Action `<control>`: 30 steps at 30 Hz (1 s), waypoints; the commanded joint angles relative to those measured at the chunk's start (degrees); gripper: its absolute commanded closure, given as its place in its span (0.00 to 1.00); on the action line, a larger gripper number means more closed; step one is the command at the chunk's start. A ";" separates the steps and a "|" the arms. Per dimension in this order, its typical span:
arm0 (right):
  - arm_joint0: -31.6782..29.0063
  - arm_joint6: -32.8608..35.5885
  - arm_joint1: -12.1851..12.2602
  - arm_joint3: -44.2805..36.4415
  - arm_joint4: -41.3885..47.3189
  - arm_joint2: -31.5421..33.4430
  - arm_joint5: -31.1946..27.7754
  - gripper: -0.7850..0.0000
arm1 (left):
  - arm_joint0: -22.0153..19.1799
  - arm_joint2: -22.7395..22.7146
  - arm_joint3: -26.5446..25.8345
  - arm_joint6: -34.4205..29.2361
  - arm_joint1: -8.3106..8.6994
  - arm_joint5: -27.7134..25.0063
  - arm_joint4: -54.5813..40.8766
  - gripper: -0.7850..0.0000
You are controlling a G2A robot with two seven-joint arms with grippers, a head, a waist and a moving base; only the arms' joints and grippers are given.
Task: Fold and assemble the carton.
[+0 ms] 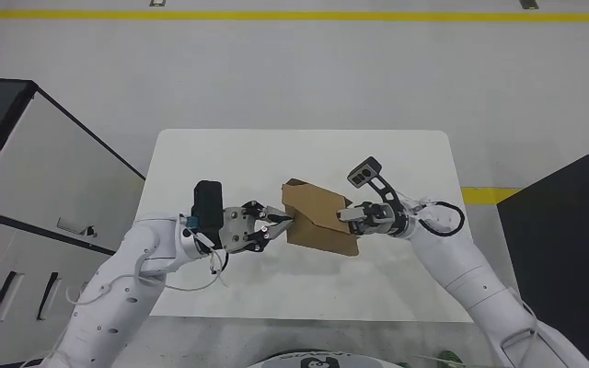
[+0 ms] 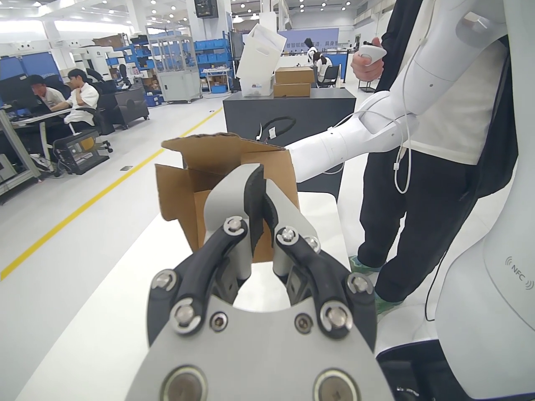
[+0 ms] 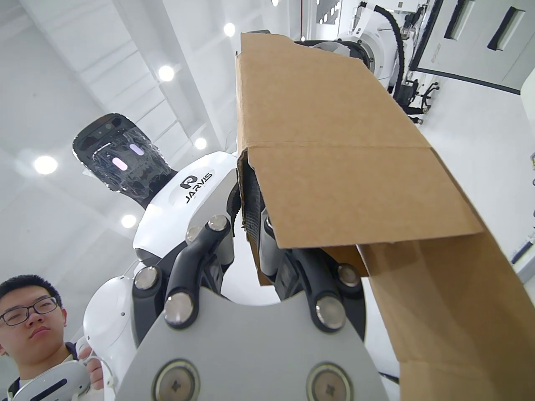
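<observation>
Over the white counter [image 1: 396,156], right tool [image 1: 343,214] clenches one side of the brown cardboard carton [image 1: 317,216], left tool shut at its open end.

Brown corrugated carton [image 1: 317,219], partly opened into a sleeve, end flaps unfolded, tilted, at the middle of the white table [image 1: 386,156], pinched at one side.
</observation>
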 commanded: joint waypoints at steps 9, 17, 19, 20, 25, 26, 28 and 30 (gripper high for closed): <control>1.22 0.00 1.07 -0.52 5.75 -3.62 6.93 1.00 | 0.89 -2.81 -0.14 2.17 -0.02 2.70 2.76 1.00; 1.95 0.00 1.97 -1.16 6.96 -5.68 10.17 1.00 | 2.20 -4.35 -0.87 6.15 -0.21 5.68 5.74 1.00; 1.95 0.00 1.97 -1.16 6.96 -5.68 10.17 1.00 | 2.20 -4.35 -0.87 6.15 -0.21 5.68 5.74 1.00; 1.95 0.00 1.97 -1.16 6.96 -5.68 10.17 1.00 | 2.20 -4.35 -0.87 6.15 -0.21 5.68 5.74 1.00; 1.57 -1.11 1.92 -1.73 7.15 -5.66 10.80 1.00 | 2.25 -4.27 -0.96 5.95 -0.24 6.19 5.64 1.00; 1.20 -1.51 1.91 -2.14 7.63 -5.42 11.56 1.00 | 2.31 -4.12 -1.21 5.56 -0.28 6.71 5.62 1.00; 0.57 -1.24 1.92 -2.22 8.58 -4.89 13.29 1.00 | 2.38 -4.04 -1.51 5.19 -0.33 7.23 5.54 1.00; -0.02 -0.45 1.86 -1.97 10.06 -4.49 15.32 1.00 | 2.46 -4.13 -1.64 5.12 -0.37 7.64 5.59 1.00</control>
